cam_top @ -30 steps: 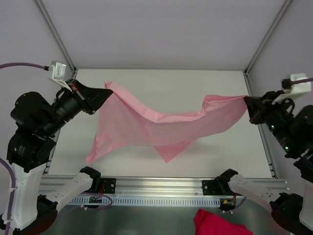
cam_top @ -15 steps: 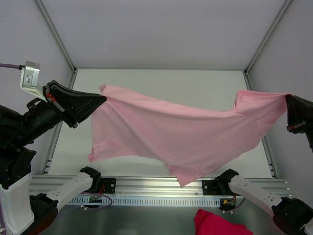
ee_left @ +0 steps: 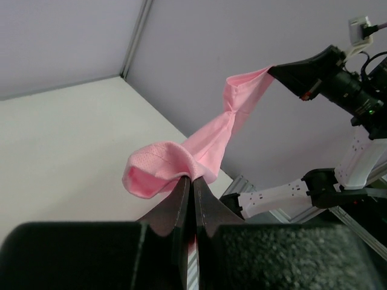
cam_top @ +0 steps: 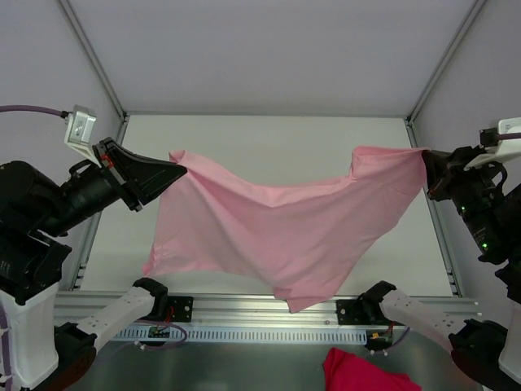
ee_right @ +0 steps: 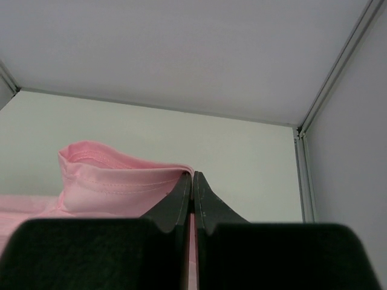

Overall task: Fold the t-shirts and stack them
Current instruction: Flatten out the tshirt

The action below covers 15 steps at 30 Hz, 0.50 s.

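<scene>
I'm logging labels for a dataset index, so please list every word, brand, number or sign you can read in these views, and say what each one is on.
No readable text in any view.
The pale-pink t-shirt: plain, no print or tag showing.
The white camera box on the left wrist: no legible marking.
The small circuit board by the left arm's base: any marking is too small to read.

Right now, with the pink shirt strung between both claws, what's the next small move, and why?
Probably lower the left claw and right claw together to lay the t-shirt flat on the table: both are shut on opposite edges, and the cloth sags mid-air, unfolded.
</scene>
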Motion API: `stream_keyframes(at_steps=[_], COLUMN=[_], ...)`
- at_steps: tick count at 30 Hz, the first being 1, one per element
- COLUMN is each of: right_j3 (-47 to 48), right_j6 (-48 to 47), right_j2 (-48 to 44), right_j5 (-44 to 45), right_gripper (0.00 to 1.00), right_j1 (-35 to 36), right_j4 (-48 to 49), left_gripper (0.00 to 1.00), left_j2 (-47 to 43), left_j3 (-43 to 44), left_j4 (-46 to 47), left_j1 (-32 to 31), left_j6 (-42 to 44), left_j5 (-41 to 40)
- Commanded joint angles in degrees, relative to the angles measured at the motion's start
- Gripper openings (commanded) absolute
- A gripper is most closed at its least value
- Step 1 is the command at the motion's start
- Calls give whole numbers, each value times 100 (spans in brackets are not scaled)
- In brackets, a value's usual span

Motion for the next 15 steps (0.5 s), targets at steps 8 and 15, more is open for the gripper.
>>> stream_keyframes(at_steps=[8, 15], right_j3=[-379, -1389], right_j6=[457, 695], right_j2=[61, -44], right_j5=[-613, -920], right_gripper=[1, 1], right_j1=[14, 14], right_j4=[-252, -59], left_gripper=[0, 0], left_j2=[-317, -282], left_j3=[-1676, -2222], left_j4=[103, 226], left_j1=[-5, -5], left_j6=[234, 287], left_j5=[-475, -695])
